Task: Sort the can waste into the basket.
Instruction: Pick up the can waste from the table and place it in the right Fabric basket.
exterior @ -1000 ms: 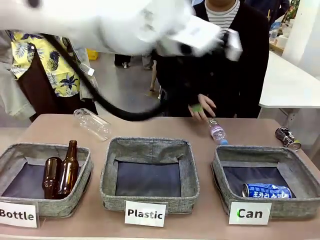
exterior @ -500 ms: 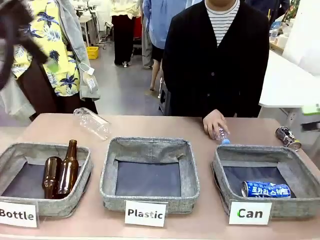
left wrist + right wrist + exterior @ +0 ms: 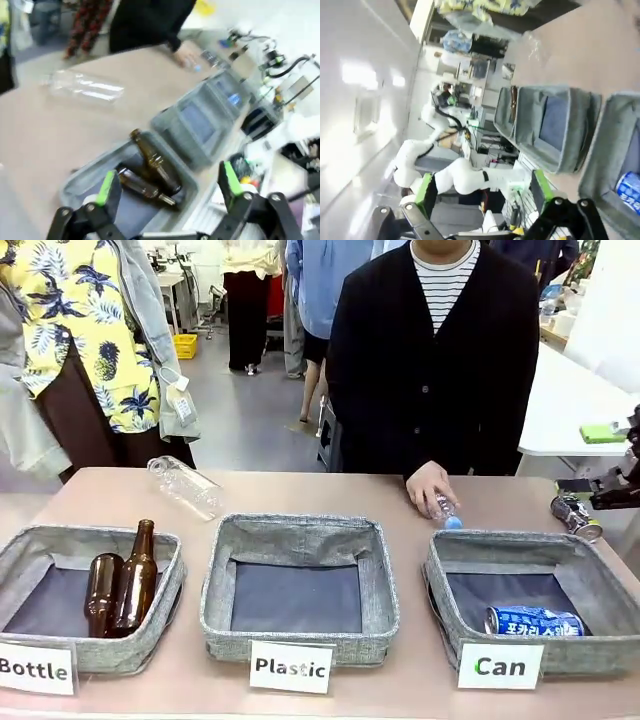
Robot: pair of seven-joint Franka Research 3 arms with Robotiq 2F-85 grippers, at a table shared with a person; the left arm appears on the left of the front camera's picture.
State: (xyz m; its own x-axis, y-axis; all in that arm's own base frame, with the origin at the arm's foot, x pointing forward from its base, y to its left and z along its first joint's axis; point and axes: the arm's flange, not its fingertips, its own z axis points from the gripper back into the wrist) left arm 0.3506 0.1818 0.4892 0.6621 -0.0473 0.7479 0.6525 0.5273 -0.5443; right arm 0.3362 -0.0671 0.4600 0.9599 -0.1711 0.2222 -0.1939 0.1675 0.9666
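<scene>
Front: your blue can (image 3: pixel 533 621) already lies in the Can basket (image 3: pixel 585 655) at 5 o'clock. The dark can (image 3: pixel 575 515) sits on the counter (image 3: pixel 300 495) at 3, unsorted.
Left wrist: left tool (image 3: pixel 167 182) spread, empty.
Right wrist: right tool (image 3: pixel 482 187) spread, empty, likely readying for that can.

Left gripper (image 3: pixel 167 172): jaws wide apart, empty, green pads (image 3: pixel 106 181) facing inward, aimed downward at a slant.
Right gripper (image 3: pixel 481 179): jaws wide apart, empty, wrist rolled sideways; in the front view it stands at the far right edge, fingers pointing inward.
Left arm (image 3: pixel 457 179): white, bent at the elbow.
</scene>
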